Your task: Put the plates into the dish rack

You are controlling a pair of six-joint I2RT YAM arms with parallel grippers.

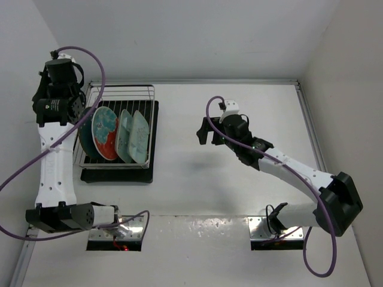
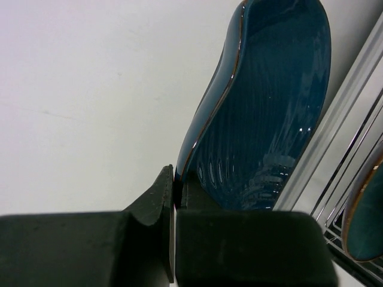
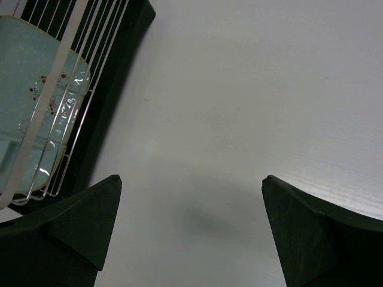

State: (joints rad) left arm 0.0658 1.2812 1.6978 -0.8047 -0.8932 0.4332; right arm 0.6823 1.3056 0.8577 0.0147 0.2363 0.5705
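Left gripper [image 2: 175, 190] pinches the leaf plate [image 2: 263, 107] by its edge. Right gripper [image 3: 191, 230] is spread wide over white table [image 3: 251, 89].

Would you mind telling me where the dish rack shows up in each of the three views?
Top external: the dish rack sits left of centre.
Left wrist: its silver rails run along the right edge, behind the dark-blue leaf plate.
Right wrist: the rack fills the upper-left corner.
Shared landmark: the pale mint plate standing in it, seen in the top and right wrist views.

White arms [image 1: 54, 170], black joints [image 1: 58, 106], purple cables [image 1: 103, 75]
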